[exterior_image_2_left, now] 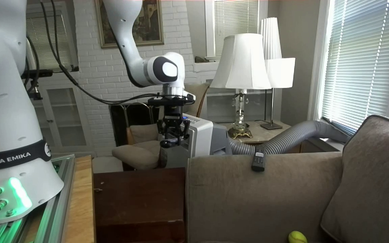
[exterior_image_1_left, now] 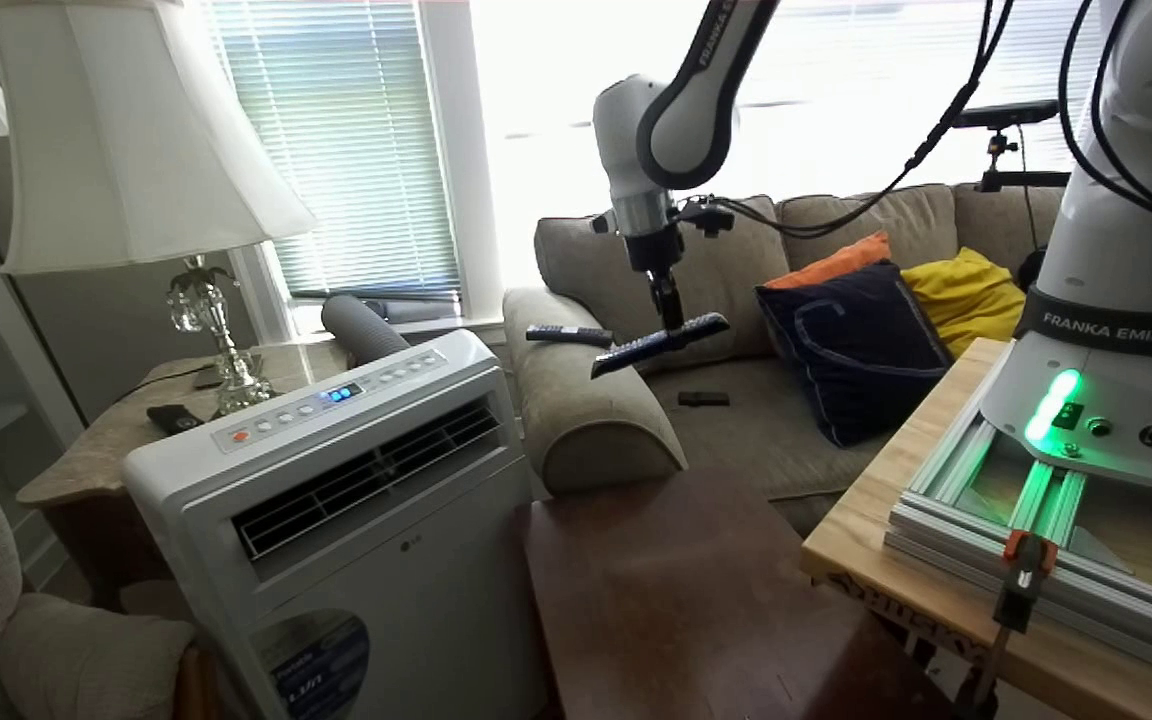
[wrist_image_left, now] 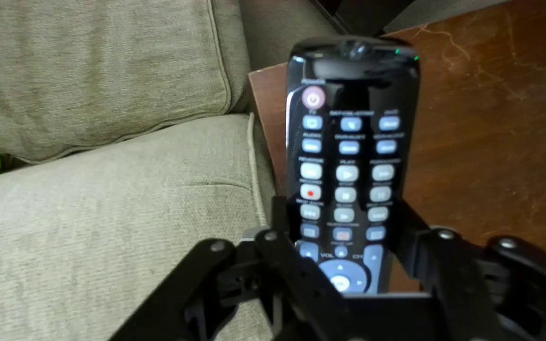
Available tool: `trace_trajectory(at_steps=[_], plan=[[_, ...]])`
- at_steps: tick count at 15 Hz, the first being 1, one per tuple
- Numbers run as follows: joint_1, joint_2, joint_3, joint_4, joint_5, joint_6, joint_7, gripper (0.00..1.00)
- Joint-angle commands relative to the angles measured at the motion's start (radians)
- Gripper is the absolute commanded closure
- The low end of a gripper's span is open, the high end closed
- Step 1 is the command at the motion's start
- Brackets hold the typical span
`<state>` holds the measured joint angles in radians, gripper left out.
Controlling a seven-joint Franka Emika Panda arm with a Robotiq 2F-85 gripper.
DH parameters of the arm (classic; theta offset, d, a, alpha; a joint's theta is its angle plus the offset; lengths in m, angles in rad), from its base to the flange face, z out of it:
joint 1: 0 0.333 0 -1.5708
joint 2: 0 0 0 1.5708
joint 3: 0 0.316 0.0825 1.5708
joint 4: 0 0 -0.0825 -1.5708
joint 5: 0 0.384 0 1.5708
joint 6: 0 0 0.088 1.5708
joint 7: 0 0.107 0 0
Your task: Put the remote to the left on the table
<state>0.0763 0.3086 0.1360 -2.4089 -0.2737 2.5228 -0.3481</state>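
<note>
Remote (wrist_image_left: pixel 349 156) lies between the jaws, gripped across its width, buttons toward the wrist camera; the jaws of the gripper (wrist_image_left: pixel 341 218) are drawn in to its long sides, one finger at each, about level with the rows of keys above the volume and channel markings; the end with the pinkish power button juts well past the fingertips, while the opposite end is hidden behind the gripper's own parts; in an exterior view the remote (exterior_image_1_left: pixel 636 350) slants beneath the jaws, its right end showing higher than its left; in an exterior view just a rounded dark end of the remote (exterior_image_2_left: pixel 169 143) shows; it hangs in the air, apart from the table (exterior_image_2_left: pixel 138 194), whose brown top appears behind it and to its right in the wrist view, with the sofa (wrist_image_left: pixel 112 218) to its left; a second remote (exterior_image_2_left: pixel 258 158) rests on the sofa's arm in both exterior views; a dark bar (exterior_image_1_left: pixel 703 398) lies on the seat, too small to make out further; the white air conditioner (exterior_image_1_left: pixel 456 590) stands just beside the table.
</note>
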Motion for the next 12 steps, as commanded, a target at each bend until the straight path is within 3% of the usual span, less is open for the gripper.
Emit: trace_trajectory(at_steps=[1, 4, 8, 11, 12], plan=[[0.107, 0.127, -0.033, -0.027, -0.112, 0.147, 0.186, 0.72], [0.236, 0.255, -0.116, -0.021, -0.224, 0.322, 0.328, 0.72], [0.445, 0.426, -0.306, 0.043, -0.314, 0.514, 0.449, 0.72], [0.572, 0.588, -0.402, 0.113, -0.281, 0.646, 0.480, 0.72], [0.608, 0.605, -0.418, 0.116, -0.210, 0.668, 0.427, 0.72]])
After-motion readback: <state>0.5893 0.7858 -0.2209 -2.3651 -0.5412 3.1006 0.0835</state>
